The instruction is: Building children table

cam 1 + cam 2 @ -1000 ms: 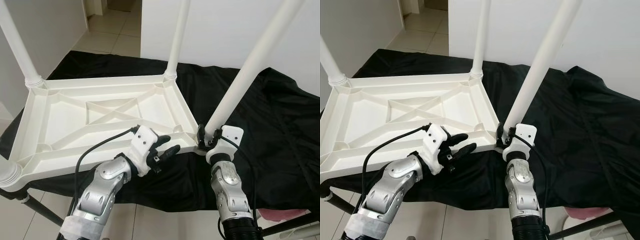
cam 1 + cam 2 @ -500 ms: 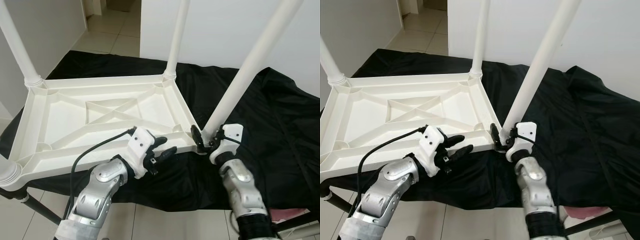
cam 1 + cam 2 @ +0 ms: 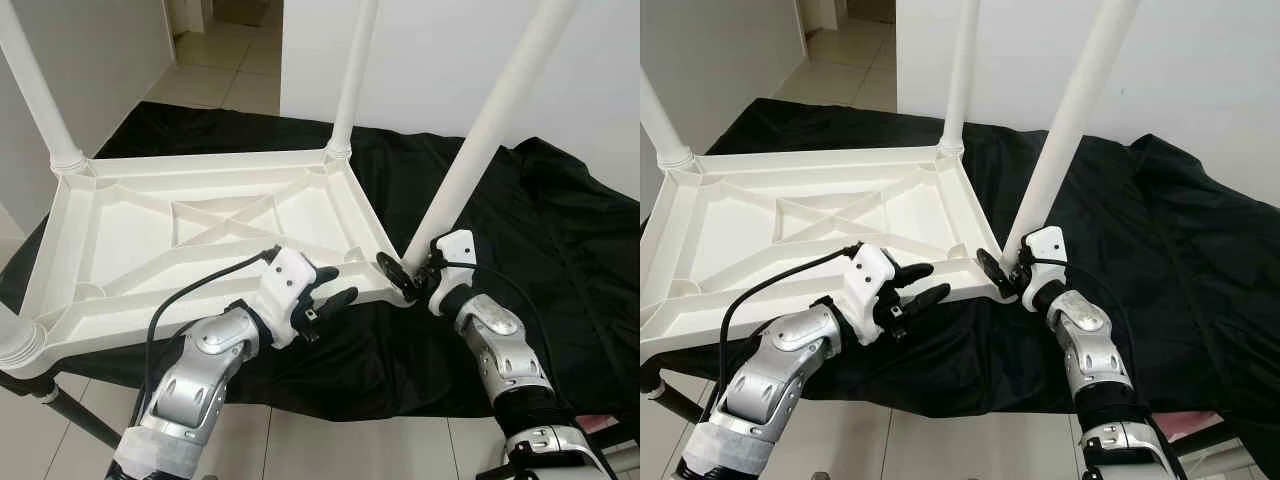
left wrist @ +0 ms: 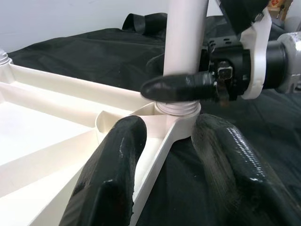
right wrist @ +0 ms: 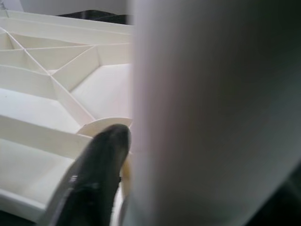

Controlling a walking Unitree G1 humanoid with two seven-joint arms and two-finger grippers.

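The white children's tabletop (image 3: 120, 230) lies upside down on a black cloth. At its near right corner stands a long white leg (image 3: 480, 130), leaning to the right. My right gripper (image 3: 405, 270) is shut on the base of this leg, just above the corner socket (image 4: 178, 107). One of its fingers (image 4: 178, 88) wraps across the leg's front, and the leg (image 5: 211, 117) looms close in the right wrist view. My left gripper (image 3: 340, 284) is open at the tabletop's near rim, a little left of that corner, with the rim between its fingers (image 4: 122, 155).
Two more legs stand in the far corners (image 3: 350, 80) (image 3: 35, 90), and a fourth leg's base sits at the near left corner (image 3: 15, 345). The black cloth (image 3: 560, 230) spreads to the right. A tiled floor (image 3: 220, 60) and white walls lie beyond.
My right forearm has swung out to the right while its gripper stayed on the leg's base. The leg's top has tipped slightly left, more upright. The left gripper has barely moved.
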